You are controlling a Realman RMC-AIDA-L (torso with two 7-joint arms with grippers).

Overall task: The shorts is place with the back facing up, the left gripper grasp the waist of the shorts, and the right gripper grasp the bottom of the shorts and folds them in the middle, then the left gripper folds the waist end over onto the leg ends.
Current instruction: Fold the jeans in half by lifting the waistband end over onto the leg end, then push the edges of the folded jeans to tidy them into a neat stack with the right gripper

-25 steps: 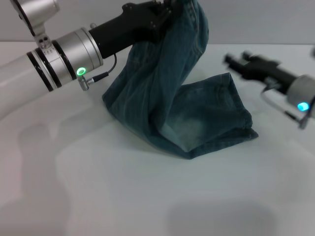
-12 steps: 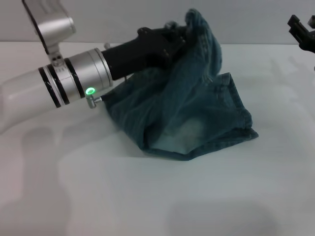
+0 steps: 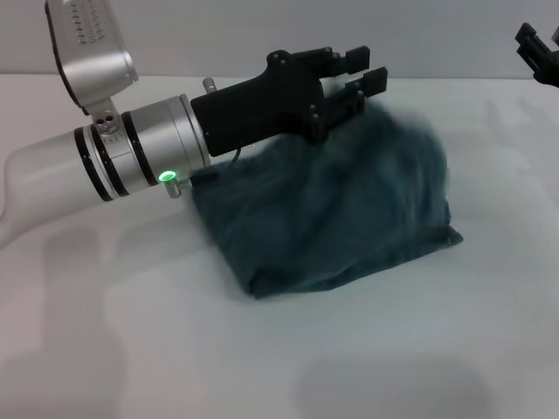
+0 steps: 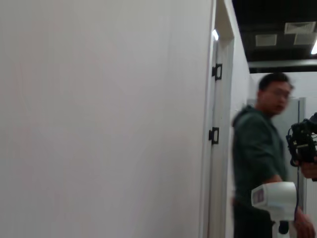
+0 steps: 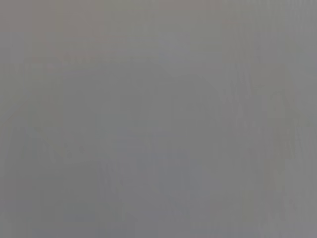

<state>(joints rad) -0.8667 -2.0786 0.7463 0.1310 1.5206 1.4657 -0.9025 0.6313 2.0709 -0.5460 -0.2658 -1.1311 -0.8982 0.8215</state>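
Note:
The shorts (image 3: 332,218) lie as a folded blue-green denim bundle in the middle of the white table (image 3: 262,349) in the head view. Their waist and leg ends are not separately distinguishable, as the cloth is blurred while settling. My left gripper (image 3: 365,72), a black claw on a silver ringed wrist, hovers just above the bundle's far edge, nearly closed with nothing between its fingers. At the far right edge, raised well away from the shorts, a part of my right gripper (image 3: 540,51) shows. Neither wrist view shows the shorts.
The left wrist view looks at a white wall, a door frame and a person (image 4: 260,163) in a dark hoodie. The right wrist view shows only flat grey.
My left gripper carried the lifted waist end over to the right, then began to open and let it drop; the shorts now lie flat as a bundle. The right gripper withdrew up to the far right.

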